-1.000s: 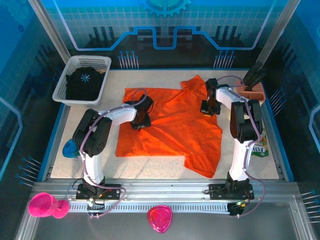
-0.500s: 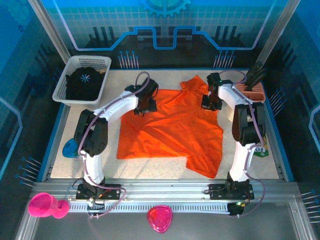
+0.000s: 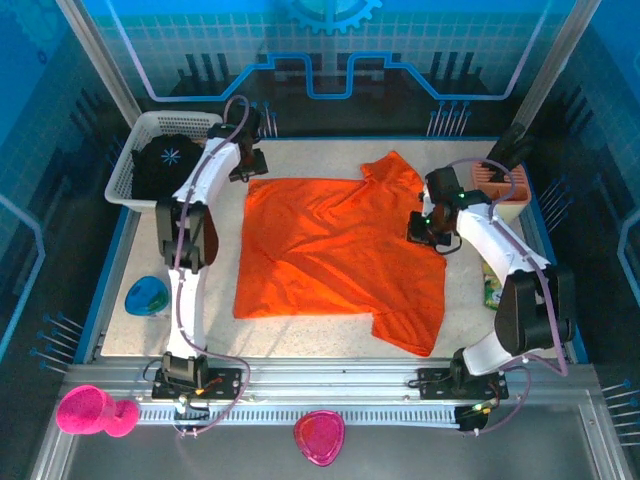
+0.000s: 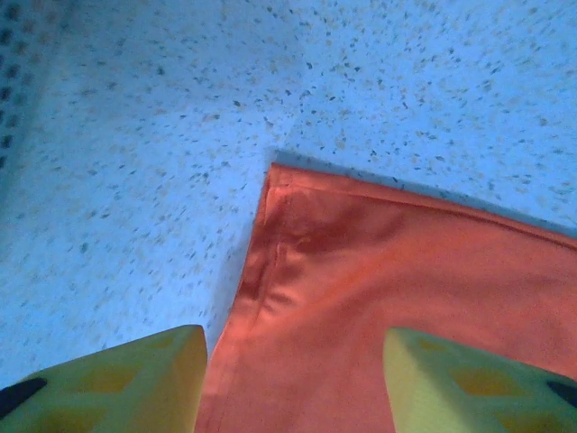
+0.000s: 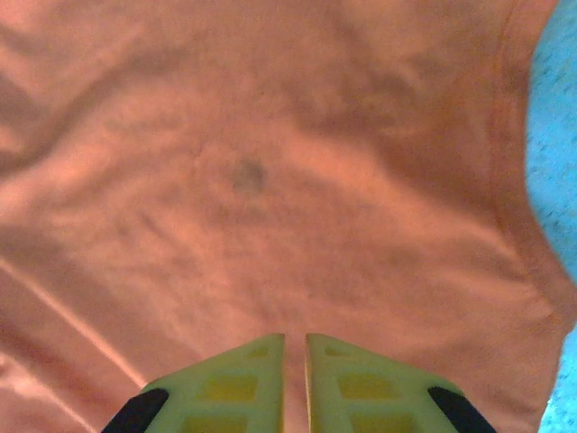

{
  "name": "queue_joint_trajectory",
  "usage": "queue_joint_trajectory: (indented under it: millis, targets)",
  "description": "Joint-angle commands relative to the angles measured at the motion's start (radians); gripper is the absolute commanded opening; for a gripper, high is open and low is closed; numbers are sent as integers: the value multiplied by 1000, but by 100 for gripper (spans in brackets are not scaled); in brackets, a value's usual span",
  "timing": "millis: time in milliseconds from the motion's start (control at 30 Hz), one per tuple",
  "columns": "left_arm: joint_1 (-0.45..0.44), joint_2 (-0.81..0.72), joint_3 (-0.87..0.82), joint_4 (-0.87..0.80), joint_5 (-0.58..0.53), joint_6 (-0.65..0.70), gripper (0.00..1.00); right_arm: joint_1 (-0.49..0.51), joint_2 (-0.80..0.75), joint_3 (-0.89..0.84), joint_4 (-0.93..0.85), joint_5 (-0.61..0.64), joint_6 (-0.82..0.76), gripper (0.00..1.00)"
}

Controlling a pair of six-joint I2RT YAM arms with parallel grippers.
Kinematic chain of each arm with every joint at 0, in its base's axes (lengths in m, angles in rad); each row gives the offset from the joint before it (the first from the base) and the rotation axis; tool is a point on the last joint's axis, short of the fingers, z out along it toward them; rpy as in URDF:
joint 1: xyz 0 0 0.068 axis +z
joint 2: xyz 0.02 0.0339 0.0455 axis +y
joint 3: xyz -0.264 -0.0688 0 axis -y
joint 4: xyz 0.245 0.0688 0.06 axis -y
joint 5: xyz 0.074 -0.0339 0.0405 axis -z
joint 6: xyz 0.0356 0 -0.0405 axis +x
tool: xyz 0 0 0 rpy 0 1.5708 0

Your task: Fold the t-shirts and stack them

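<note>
Left pincer [image 4: 296,341]: jaws apart, nothing held, hovering low. The far hem corner of the orange shirt [image 3: 330,250] lay just ahead of and between its pads, bare table [image 4: 135,135] beyond and to its left.

Right pincer [image 5: 295,341]: jaws together, with the shirt directly under and ahead of it. No cloth seen pinched between them. A curved seam ran past on its right.

Step, as judged: taking the hem corner to start a fold.
- Drop straight down astride the doubled seam and close on both layers, not the top one alone.
- Lift only enough to clear the table, then carry the corner across without dragging the body into new wrinkles.
- The right pincer would do better gripping or pinning its end, so the cloth does not slide.

Shirt lay flat and spread, a few creases. Long axis ran from one pincer to the other: hem at the left pincer, neck end apparently at the right pincer, a sleeve jutting out to each side of the right pincer.

Black shirt [image 3: 170,160] sat bunched in the basket [image 3: 118,185], just outboard of the left pincer, not yet folded.
</note>
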Motion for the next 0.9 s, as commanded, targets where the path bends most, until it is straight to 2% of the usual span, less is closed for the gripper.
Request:
queue_joint_trajectory:
  millis: [0, 133, 467, 633, 867]
  targets:
    - [11, 121, 161, -113, 39, 89, 52, 28, -58, -29, 9, -32, 21, 15]
    - [31, 226, 267, -169, 37, 102, 51, 33, -74, -45, 8, -31, 30, 15]
    - [62, 333, 271, -147, 70, 122, 51, 37, -72, -48, 0, -37, 41, 14]
    - [63, 344, 287, -135, 89, 123, 49, 46, -70, -51, 0, -40, 48, 13]
    - [63, 275, 284, -110, 77, 131, 47, 52, -65, -52, 1, -38, 49, 13]
